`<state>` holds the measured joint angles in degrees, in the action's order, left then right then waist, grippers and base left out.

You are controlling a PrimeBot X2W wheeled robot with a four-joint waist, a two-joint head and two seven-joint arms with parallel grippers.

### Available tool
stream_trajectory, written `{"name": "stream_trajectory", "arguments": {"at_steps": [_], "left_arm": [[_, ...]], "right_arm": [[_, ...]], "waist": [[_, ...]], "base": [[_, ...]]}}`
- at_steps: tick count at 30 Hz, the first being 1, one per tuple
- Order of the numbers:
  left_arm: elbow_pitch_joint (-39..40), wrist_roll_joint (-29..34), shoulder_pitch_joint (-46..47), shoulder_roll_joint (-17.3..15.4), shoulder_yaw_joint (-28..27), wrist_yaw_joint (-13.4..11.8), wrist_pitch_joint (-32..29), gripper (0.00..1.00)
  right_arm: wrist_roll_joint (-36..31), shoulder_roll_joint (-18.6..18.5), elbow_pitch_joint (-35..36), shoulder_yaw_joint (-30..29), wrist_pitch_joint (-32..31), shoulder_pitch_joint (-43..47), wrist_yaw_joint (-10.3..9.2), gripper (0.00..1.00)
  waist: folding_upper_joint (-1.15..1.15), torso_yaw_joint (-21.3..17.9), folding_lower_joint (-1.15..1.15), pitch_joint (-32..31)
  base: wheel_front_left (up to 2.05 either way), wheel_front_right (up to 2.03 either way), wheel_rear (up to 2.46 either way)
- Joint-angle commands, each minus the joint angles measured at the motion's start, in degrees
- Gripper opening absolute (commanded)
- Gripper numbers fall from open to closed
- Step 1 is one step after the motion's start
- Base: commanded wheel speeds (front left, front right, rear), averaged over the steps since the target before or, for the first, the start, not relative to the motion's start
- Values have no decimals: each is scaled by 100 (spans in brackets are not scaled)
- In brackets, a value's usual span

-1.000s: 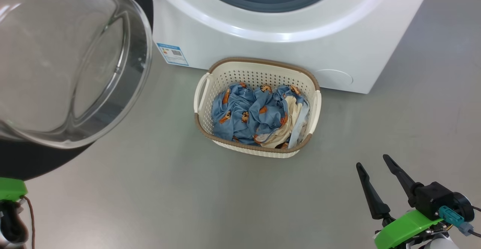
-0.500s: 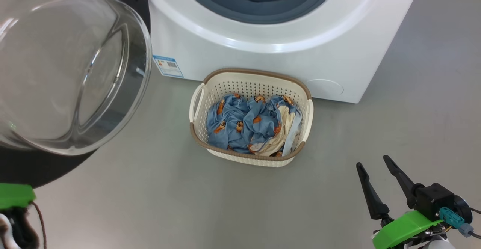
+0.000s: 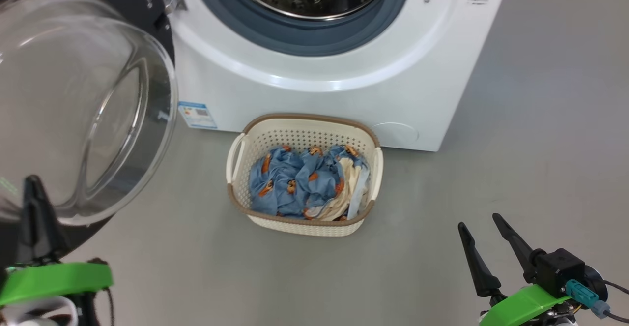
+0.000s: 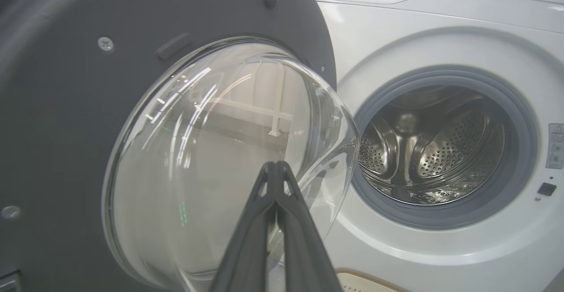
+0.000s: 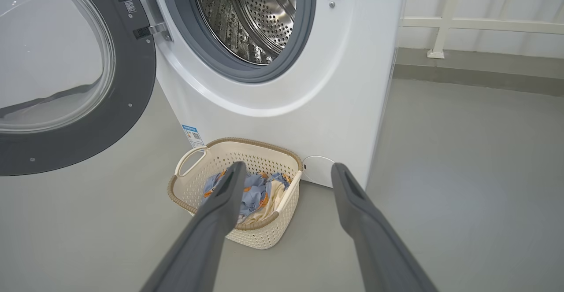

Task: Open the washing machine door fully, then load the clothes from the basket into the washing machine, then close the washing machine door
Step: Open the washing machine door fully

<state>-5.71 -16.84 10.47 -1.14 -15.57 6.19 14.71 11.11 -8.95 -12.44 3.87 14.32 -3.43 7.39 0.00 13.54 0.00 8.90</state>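
Filling the basket (image 3: 304,117), the clothes (image 3: 295,188); left tool (image 4: 275,165) seemingly pinched together, right tool (image 3: 478,221) spread, both empty.

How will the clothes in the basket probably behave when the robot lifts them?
The clothes lie crumpled in soft folds, so they are probably floppy and will drape from any grip. The blue and cream pieces look tangled together, so one pull may lift several at once. The basket looks like light, perforated plastic, so it might slide along.
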Motion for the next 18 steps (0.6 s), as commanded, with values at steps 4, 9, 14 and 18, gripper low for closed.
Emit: {"name": "stream_trajectory", "arguments": {"at_steps": [4,9,14,18], "left_arm": [[436,-93,-206,-175,254,-152,29,0],[555,-157,-494,-175,795,-277,29,100],[585,6,-686,-175,956,-260,29,100],[448,143,-882,-189,1157,-131,29,100]], "right_arm": [[70,27,159,162,68,13,10,100],[58,79,291,181,68,39,10,100],[5,132,519,201,68,35,10,100],[-28,161,673,209,68,82,10,100]], "waist": [[0,-282,0,-164],[0,-623,0,-272],[0,-924,0,-341],[0,-1123,0,-420]], "base": [[0,0,0],[0,0,0],[0,0,0],[0,0,0]]}}
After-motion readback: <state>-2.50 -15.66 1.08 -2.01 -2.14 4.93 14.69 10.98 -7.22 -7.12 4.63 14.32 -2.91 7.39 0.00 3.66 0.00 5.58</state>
